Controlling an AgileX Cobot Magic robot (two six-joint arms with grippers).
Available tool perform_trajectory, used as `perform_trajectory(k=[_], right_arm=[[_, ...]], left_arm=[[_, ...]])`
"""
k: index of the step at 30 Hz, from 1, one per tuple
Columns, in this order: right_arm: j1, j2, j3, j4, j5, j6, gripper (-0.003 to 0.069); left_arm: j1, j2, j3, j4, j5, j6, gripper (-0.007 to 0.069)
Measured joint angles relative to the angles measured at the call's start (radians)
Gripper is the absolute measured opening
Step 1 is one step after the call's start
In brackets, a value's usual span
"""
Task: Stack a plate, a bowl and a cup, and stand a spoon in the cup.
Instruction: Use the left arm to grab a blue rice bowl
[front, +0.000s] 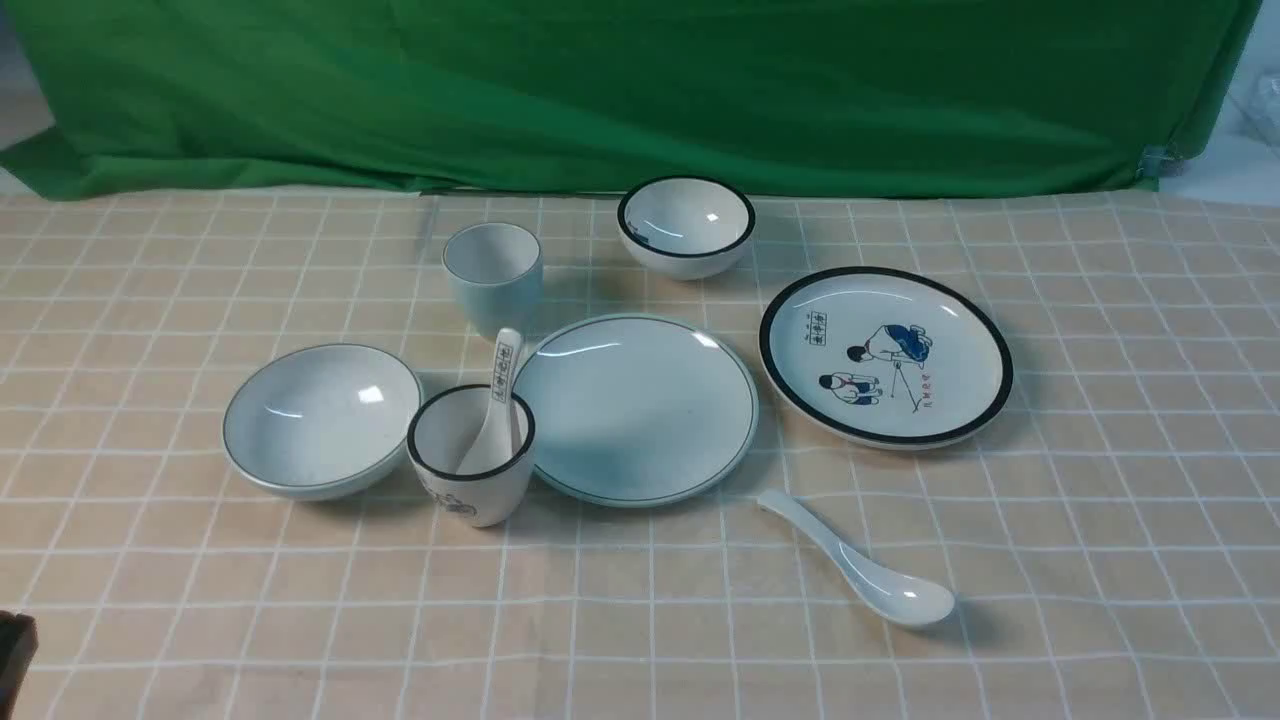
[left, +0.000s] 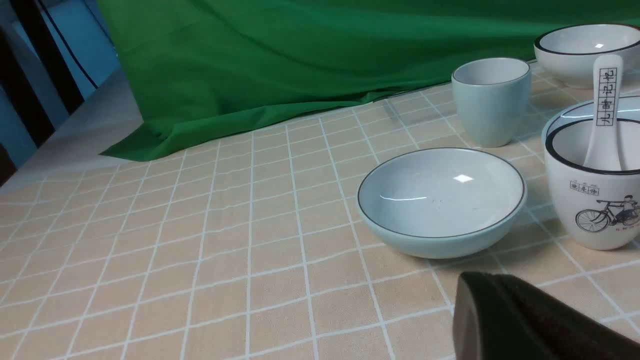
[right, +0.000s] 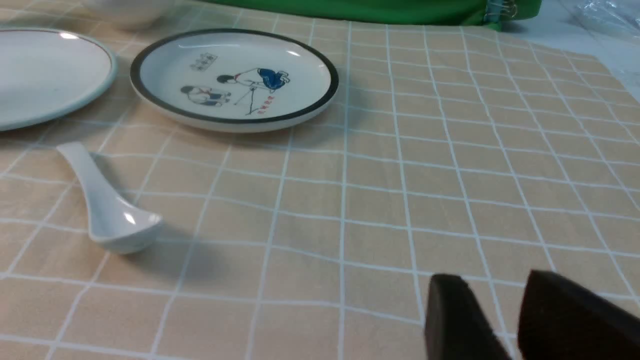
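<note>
The pale blue-green plate (front: 636, 405) lies flat at the table's middle, with nothing on it; its edge also shows in the right wrist view (right: 45, 75). Left of it sits the wide pale bowl (front: 320, 418) (left: 440, 200), upright. The plain pale blue cup (front: 493, 265) (left: 491, 100) stands behind them. The plain white spoon (front: 870, 570) (right: 105, 210) lies on the cloth in front of the plates. My left gripper (left: 480, 305) is shut, low and short of the bowl; only its dark tip (front: 15, 650) shows in the front view. My right gripper (right: 495, 290) is open over bare cloth, off to one side of the spoon.
A white black-rimmed cup (front: 470, 450) with a bicycle print stands between bowl and plate, holding a marked spoon (front: 503, 385). A small black-rimmed bowl (front: 685, 225) sits at the back, and a cartoon plate (front: 885, 355) lies right of the plain plate. Green cloth (front: 640, 90) hangs behind.
</note>
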Motion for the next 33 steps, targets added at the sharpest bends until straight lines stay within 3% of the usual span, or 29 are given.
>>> perform_trajectory(k=[18, 20, 26, 30, 33], right_arm=[[0.0, 0.0, 0.0, 0.0, 0.0, 0.0, 0.0239], [0.0, 0.0, 0.0, 0.0, 0.0, 0.0, 0.0239], [0.0, 0.0, 0.0, 0.0, 0.0, 0.0, 0.0239], [0.0, 0.0, 0.0, 0.0, 0.0, 0.0, 0.0239], [0.0, 0.0, 0.0, 0.0, 0.0, 0.0, 0.0239]], left_arm=[[0.0, 0.0, 0.0, -0.004, -0.025, -0.001, 0.0006], [0.0, 0.0, 0.0, -0.066, -0.082, -0.028, 0.0006], [0.0, 0.0, 0.0, -0.514, -0.302, -0.253, 0.0006], [0.0, 0.0, 0.0, -0.575, -0.358, -0.295, 0.0006], [-0.007, 0.002, -0.06, -0.571, -0.261, -0.349, 0.0006]])
